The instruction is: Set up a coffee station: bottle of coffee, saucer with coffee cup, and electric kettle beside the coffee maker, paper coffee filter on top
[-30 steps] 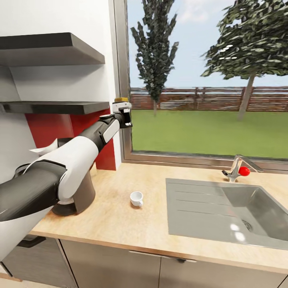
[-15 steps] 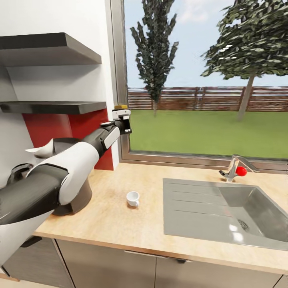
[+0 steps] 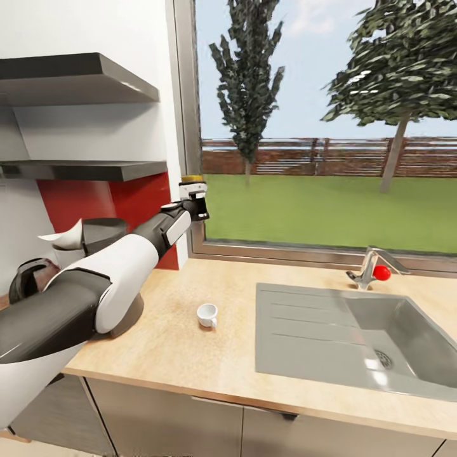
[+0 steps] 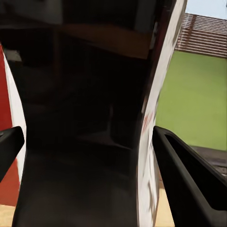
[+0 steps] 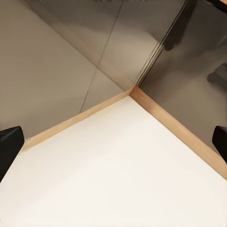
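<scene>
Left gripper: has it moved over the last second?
Yes. The left gripper, holding the bottle of coffee, has moved down, away from the lower shelf.

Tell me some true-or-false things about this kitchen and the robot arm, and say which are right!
1. The coffee cup stands on the countertop. True.
2. The cup sits on a saucer. False: it rests on bare counter.
3. The left end effector is raised near the window frame, holding a yellow-capped bottle. True.
4. The faucet has a blue knob. False: the knob is red.
5. The cup is inside the sink. False: it stands beside it.
</scene>
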### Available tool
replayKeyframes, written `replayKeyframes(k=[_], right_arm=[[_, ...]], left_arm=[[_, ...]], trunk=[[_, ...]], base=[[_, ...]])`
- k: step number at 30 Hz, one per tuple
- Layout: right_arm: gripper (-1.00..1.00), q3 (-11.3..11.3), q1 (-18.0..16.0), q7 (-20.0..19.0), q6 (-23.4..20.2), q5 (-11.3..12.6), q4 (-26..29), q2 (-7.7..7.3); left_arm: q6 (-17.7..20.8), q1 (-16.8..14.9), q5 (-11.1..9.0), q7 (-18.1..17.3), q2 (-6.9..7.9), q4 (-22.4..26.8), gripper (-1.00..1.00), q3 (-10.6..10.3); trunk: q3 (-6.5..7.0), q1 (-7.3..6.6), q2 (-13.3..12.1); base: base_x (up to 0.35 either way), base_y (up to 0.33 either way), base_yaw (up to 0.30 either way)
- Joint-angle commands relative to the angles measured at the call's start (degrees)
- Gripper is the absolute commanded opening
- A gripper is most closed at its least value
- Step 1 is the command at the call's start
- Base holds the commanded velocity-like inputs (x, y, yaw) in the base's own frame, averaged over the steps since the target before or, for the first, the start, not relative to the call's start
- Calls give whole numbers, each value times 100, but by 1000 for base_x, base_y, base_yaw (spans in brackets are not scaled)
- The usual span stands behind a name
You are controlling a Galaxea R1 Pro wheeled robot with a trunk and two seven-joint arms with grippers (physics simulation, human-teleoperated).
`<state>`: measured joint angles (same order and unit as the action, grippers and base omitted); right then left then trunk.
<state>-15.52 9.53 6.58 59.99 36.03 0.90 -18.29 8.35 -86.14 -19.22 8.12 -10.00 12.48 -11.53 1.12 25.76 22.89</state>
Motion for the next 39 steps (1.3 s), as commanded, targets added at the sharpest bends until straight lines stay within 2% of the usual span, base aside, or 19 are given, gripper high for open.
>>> replayKeyframes(k=[1,12,19,31,37,39], right_arm=[[100,-13,5,57,1,-61,8,1],[100,-13,5,54,1,-61,7,1],[100,-13,5,54,1,-65,6,21],[100,-16,5,54,1,-67,22,30],[100,-57,5,65,1,-32,56,21],[100,-7,5,34,1,-69,115,29]], left_arm=[[27,2,-39,39,0,10,-100,-42],[26,9,-38,40,0,9,-100,-42],[16,9,-31,123,0,-44,-100,-35],[-459,9,-33,246,0,-574,-100,-42],[-617,9,-30,246,0,-676,-100,-42],[-647,9,-31,244,0,-692,-100,-42]], trunk=[[-1,2,3],[-1,2,3],[-1,2,3],[-1,2,3],[-1,2,3],[-1,2,3]], base=[[0,-20,236],[10,-3,67],[218,0,4],[53,0,162],[4,0,80],[1,0,19]])
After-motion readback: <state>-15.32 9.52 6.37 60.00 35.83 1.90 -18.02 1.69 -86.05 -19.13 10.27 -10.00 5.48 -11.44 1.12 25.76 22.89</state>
